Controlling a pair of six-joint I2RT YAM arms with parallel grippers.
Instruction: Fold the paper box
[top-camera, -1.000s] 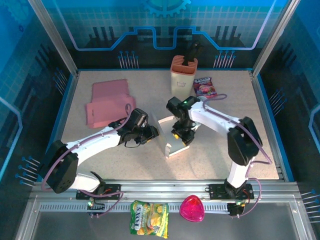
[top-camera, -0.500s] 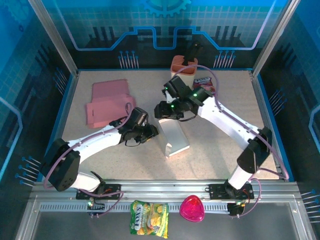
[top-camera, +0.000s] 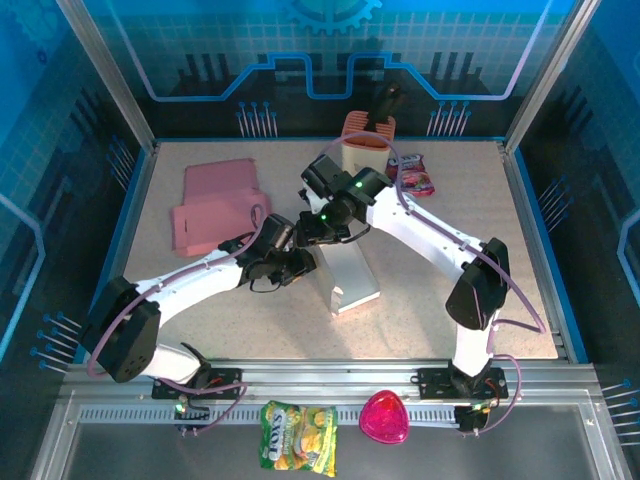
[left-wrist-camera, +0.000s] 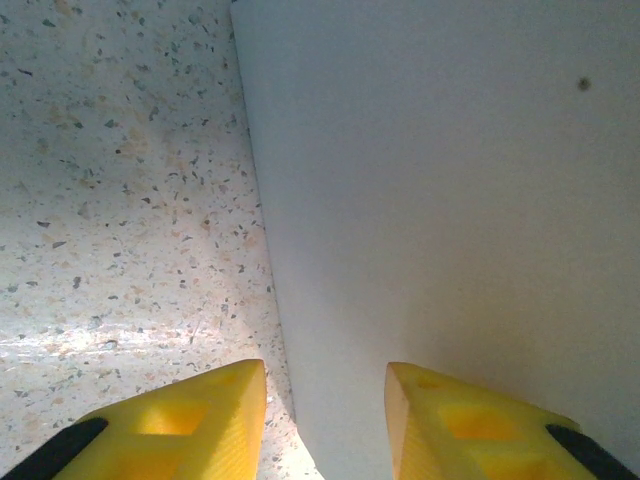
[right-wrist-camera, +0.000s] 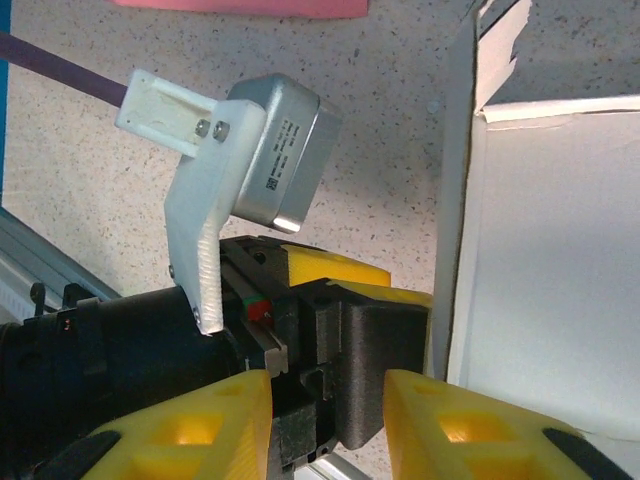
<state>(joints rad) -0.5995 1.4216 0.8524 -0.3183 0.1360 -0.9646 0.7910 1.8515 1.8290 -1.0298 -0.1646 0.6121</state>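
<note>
One white paper box (top-camera: 352, 280) is sitting mid-table (top-camera: 420, 320), partly folded, open side up. Left gripper (left-wrist-camera: 325, 368) is resting against its left wall, fingers apart, gripping nothing. Right gripper (right-wrist-camera: 325, 378) is hanging just over the left one, fingers apart, empty. Two flat pink sheets (top-camera: 215, 222) are lying near the far left corner. One holder (top-camera: 368, 135) and one snack packet (top-camera: 412, 172) are sitting by the far edge. One yellow bag (top-camera: 298, 435) and one pink heart (top-camera: 385, 418) are lying past the near edge.

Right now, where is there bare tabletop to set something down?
Bare: the strip between the paper box and the front rail, and the right side beyond the right arm. Crowded: the centre where both arms meet, and the back with pink sheets, holder, snack packet.
</note>
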